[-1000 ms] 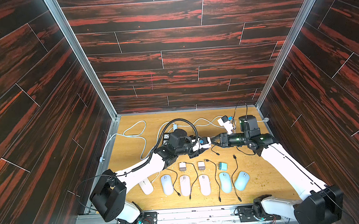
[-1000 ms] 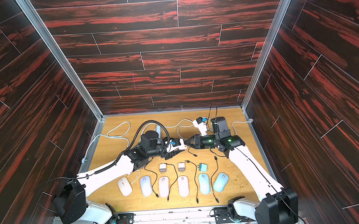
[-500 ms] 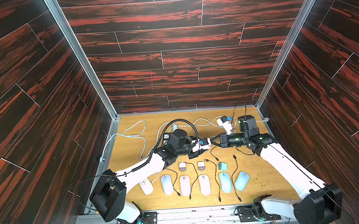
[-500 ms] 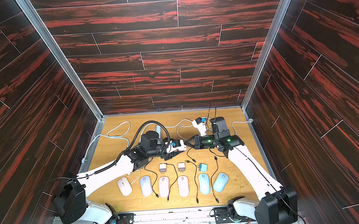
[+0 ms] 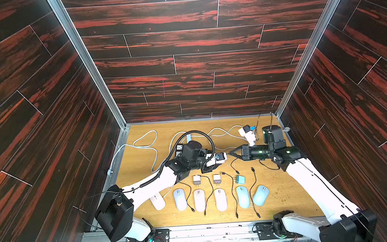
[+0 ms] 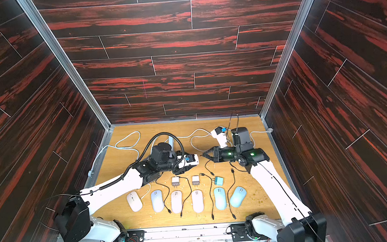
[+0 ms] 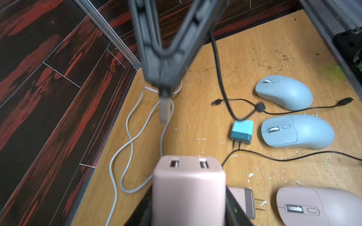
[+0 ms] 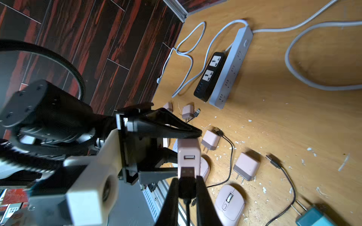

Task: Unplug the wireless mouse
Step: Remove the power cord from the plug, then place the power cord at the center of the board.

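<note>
Wood table [image 5: 284, 189]; left pincer [image 5: 221, 158] grips pink charger [image 7: 188, 187]; right pincer [image 5: 231, 153] grips plug [image 7: 164, 111] (apparently out)

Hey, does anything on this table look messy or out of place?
Yes. Small white flakes litter the wooden table around the loose pink charger and pink mouse, and brownish specks lie near a blue mouse. They look like stray debris.

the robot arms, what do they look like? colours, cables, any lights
The left arm and right arm both have white links with black joints. A black corrugated hose loops over the left wrist. The right arm shows small green lights near its wrist. The left gripper and right gripper are black, with long tapering fingers.
</note>
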Available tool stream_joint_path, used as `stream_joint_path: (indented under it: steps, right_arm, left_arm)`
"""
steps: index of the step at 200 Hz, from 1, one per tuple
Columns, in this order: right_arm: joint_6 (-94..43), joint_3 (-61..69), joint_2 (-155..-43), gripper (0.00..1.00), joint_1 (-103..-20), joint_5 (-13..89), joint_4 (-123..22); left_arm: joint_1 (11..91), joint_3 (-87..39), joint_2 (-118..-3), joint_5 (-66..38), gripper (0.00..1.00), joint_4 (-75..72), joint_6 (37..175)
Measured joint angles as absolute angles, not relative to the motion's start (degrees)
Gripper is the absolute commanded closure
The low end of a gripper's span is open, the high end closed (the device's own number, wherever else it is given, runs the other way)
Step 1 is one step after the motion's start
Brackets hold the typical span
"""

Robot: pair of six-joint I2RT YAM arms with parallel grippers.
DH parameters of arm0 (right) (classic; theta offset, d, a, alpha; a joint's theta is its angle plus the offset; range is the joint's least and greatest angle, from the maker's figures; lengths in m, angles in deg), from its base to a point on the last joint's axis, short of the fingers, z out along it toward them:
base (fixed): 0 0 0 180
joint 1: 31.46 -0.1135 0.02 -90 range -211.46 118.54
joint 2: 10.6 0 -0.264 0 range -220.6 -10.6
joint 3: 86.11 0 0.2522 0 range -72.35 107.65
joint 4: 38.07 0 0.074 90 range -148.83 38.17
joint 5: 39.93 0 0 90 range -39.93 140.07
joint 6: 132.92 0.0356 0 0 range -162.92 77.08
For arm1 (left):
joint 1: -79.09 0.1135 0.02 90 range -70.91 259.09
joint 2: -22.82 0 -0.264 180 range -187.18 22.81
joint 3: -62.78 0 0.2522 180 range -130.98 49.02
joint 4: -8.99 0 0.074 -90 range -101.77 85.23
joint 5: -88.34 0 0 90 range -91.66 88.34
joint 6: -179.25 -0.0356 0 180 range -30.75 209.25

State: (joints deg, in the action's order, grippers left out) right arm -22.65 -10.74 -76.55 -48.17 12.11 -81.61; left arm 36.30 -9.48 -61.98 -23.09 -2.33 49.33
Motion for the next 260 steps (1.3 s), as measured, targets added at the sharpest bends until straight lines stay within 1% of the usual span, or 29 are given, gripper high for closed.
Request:
stream_joint_path:
  steps: [48,69,110,145,183,222,260]
  right_arm:
    - [-23.67,-10.74,-72.2,1.0,-42.85,12.22,-84.08]
    - [-23.59,-10.68,-71.09,1.0,-42.07,14.87,-85.5]
    - [-20.2,-11.57,-68.12,1.0,-42.02,25.45,-86.38]
    - [-15.87,-16.78,-63.79,1.0,-42.0,37.21,-85.88]
    - [-11.74,-22.76,-62.96,1.0,-41.98,49.03,-85.64]
    - [-5.9,-29.87,-61.14,1.0,-41.96,56.55,-84.37]
    - [0.85,-34.48,-59.48,1.0,-41.94,60.44,-84.17]
  left_arm:
    - [37.9,-7.01,-60.97,-22.04,1.0,-3.92,49.26]
    - [38.86,-4.69,-59.36,-21.98,1.0,-1.7,51.73]
    - [39.71,0.07,-56.84,-20.27,1.0,6.52,59.99]
    - [39.71,0.51,-56.84,-18.46,1.0,12.56,68.02]
    - [39.71,0.47,-56.84,-15.31,1.0,16.99,76.87]
    - [39.71,-1.83,-57.8,-13.5,1.0,17.76,83.23]
    - [39.71,-3.01,-59.73,-11.84,1.0,19.46,86.77]
